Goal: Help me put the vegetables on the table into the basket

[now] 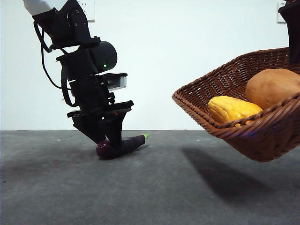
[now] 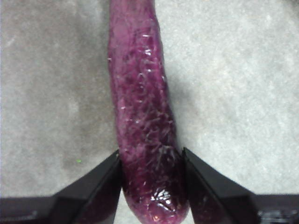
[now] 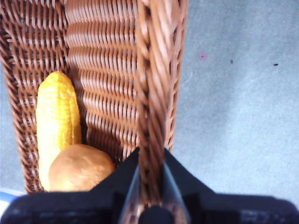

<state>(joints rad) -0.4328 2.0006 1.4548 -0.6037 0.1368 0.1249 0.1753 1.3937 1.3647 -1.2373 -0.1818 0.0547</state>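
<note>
Left gripper [image 2: 152,186] jaws clamp eggplant [image 1: 121,146] at fat purple end, crosswise to long axis; eggplant on counter [image 1: 150,187], scene left. Right gripper [image 3: 150,186] jaws pinch basket [image 1: 234,79] rim, basket airborne right, tilted, holding potato [image 1: 272,86] and yellow piece [image 1: 232,108]. Carry runs rightward.

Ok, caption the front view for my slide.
Left gripper clamps the eggplant on the table; the raised basket holds potato and corn.
</note>
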